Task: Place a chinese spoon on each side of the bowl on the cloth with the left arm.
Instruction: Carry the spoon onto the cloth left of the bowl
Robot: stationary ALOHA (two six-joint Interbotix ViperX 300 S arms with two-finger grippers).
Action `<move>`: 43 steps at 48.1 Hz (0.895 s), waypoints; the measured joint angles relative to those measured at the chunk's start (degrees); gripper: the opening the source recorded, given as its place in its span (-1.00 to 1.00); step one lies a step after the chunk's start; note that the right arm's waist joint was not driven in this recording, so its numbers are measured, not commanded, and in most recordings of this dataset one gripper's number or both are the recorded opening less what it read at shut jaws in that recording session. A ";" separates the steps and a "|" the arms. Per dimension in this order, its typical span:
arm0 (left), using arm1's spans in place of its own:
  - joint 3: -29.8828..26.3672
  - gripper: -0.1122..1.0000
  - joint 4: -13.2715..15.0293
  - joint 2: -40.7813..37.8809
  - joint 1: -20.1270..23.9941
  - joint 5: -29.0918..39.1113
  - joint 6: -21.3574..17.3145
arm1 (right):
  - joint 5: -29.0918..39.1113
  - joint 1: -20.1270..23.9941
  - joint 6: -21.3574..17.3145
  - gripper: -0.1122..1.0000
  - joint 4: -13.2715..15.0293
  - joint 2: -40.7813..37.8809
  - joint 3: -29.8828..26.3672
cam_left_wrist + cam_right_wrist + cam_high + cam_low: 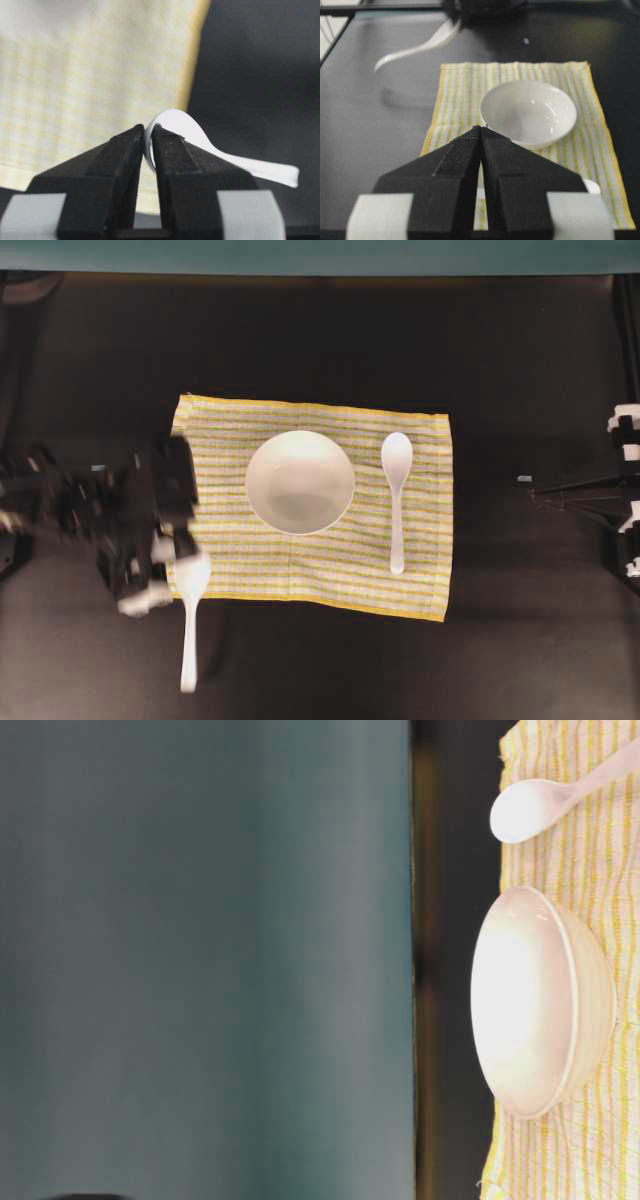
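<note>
1. My left arm's black fingers [148,150] are pinching the bowl end of a white plastic Chinese spoon [200,145]; in the left wrist view the spoon's rim sits squeezed between the two black tips, its handle running off to the side over the dark worktop [260,75].
2. From overhead I see the left arm's fingers [175,558] at the near left corner of the striped cloth, with the held spoon [190,620] hanging past the cloth edge, its handle over bare worktop.
3. The right wrist view shows that spoon lifted clear of the worktop, a faint shadow lying beneath it.
4. My right arm's fingers [481,145] are pressed together, tips meeting, with nothing between them.
5. The rectangular cloth with thin yellow, white and grey stripes [230,430] lies flat in the middle of the worktop.
6. The round glossy white bowl [300,482] stands upright on the cloth, slightly left of its centre.
7. A second white Chinese spoon [396,495] lies on the cloth just right of the bowl, apart from it.
</note>
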State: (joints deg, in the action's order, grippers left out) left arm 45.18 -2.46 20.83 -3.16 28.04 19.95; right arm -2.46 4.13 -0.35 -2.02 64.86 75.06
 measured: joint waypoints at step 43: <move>0.00 -0.65 0.00 -13.45 26.19 -12.48 -21.97 | 0.44 0.00 -0.09 -0.82 0.00 0.09 1.05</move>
State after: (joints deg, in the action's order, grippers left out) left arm 45.18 -2.46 7.38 23.03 15.56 -2.02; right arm -2.02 4.13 -0.44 -2.02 64.95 76.11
